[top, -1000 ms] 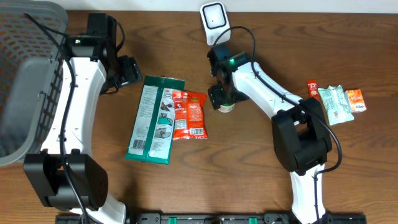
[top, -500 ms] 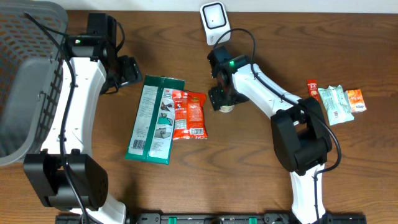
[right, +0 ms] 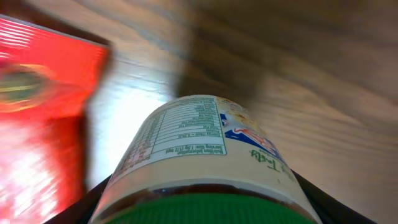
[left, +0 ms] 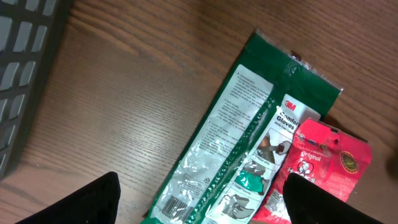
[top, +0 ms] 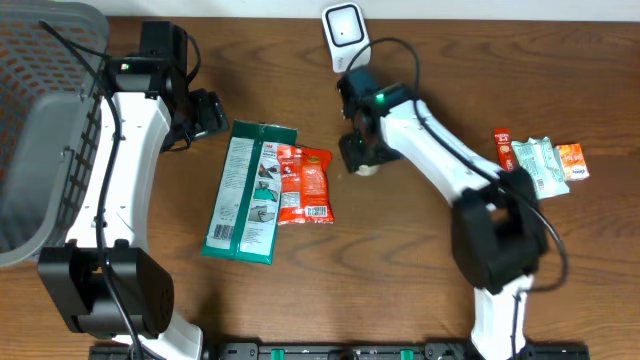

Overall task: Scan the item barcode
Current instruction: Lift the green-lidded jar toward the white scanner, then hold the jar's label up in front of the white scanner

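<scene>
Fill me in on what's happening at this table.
The right pincer is down over a small green-lidded jar just in front of the white scanner. The jar sits between its fingers, though a firm grip cannot be confirmed. The left pincer hangs open and empty near the green glove packet, which lies flat with a red snack packet overlapping its edge. More small packets wait on the right. Nothing is being held up to the scanner yet.
</scene>
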{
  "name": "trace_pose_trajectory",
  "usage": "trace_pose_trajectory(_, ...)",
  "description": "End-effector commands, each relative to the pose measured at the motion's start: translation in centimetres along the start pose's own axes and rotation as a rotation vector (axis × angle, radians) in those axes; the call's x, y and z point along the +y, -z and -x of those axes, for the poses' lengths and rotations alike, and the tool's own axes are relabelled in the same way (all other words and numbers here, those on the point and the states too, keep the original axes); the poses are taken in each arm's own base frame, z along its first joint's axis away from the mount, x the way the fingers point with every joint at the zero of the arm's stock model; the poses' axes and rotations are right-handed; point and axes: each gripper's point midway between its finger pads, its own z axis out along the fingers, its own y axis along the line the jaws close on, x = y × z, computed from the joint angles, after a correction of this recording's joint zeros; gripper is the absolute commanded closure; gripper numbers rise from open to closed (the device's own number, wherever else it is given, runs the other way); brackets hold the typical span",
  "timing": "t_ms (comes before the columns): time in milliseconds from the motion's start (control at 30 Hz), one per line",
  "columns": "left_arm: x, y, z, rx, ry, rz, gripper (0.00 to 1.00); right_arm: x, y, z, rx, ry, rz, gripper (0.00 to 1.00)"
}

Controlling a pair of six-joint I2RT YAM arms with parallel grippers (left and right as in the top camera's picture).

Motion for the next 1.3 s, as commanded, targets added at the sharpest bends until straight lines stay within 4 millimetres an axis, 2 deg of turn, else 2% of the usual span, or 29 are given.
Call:
trace_pose_trajectory(0,0.1,0.6,0.3,-0.020,-0.008,0.002,0.16,-0.2,8.5,2.5,-0.204,-0.019,0.036,0.43)
trace_pose_trajectory(133,0.1,0.6,0.3,-0.020,-0.008,0.002,0.16,0.2,14.8,3.4,-0.331,-0.020,0.084,0.54)
trace_pose_trajectory(200,0.1,0.6,0.3,-0.020,-0.008,0.002,0.16,0.3,18.0,3.8,-0.389,-0.022,0.106,0.55)
trace_pose_trajectory(267,0.1,0.6,0.3,-0.020,-0.008,0.002,0.16,0.4,21.1,4.1,-0.438,-0.022,0.123,0.60)
trace_pose_trajectory(367,0.1,0.6,0.3,-0.020,-0.008,0.002,0.16,0.5,22.9,5.0,-0.493,-0.024,0.134,0.65)
trace_pose_trajectory(500,0.1,0.6,0.3,-0.020,-0.008,0.002,0.16,0.9,23.5,7.4,-0.591,-0.026,0.149,0.88)
trace_pose_trajectory(600,0.1,0.6,0.3,-0.020,-0.009,0.002,0.16,0.7,23.4,9.7,-0.662,-0.039,0.134,0.99)
trace_pose_trajectory(733,0.1,0.6,0.3,-0.020,-0.008,0.002,0.16,0.3,22.3,13.1,-0.739,-0.061,0.118,0.99)
trace_pose_trajectory(900,0.1,0.6,0.3,-0.020,-0.008,0.002,0.16,-0.4,20.3,18.6,-0.878,-0.019,0.096,0.99)
trace_pose_trajectory(1100,0.1,0.6,0.3,-0.020,-0.008,0.002,0.16,-1.7,15.8,24.5,-1.017,-0.103,0.124,0.99)
trace_pose_trajectory(1167,0.1,0.6,0.3,-0.020,-0.008,0.002,0.16,-2.0,12.9,26.8,-1.081,-0.114,0.131,0.99)
trace_pose_trajectory(1267,0.1,0.6,0.3,-0.020,-0.008,0.002,0.16,-1.9,10.9,28.2,-1.135,-0.116,0.139,0.99)
